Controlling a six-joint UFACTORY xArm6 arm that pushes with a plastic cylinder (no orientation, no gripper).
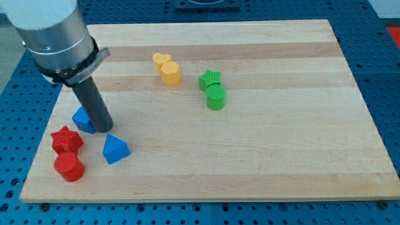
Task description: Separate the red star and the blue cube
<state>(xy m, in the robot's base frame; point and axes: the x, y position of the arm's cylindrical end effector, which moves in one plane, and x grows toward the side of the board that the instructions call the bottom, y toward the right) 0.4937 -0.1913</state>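
The red star [65, 140] lies near the board's left edge toward the view's bottom. The blue cube [82, 119] sits just above and to the right of it, partly hidden by the rod. My tip [104, 127] rests on the board right against the blue cube's right side, up and to the right of the red star. The star and the cube are nearly touching.
A red cylinder [69, 167] sits just below the red star. A blue triangular block [115, 149] lies below my tip. A yellow heart [161, 60] and yellow block [170, 72] lie at the top centre, with a green star [210, 79] and green cylinder [215, 98] to their right.
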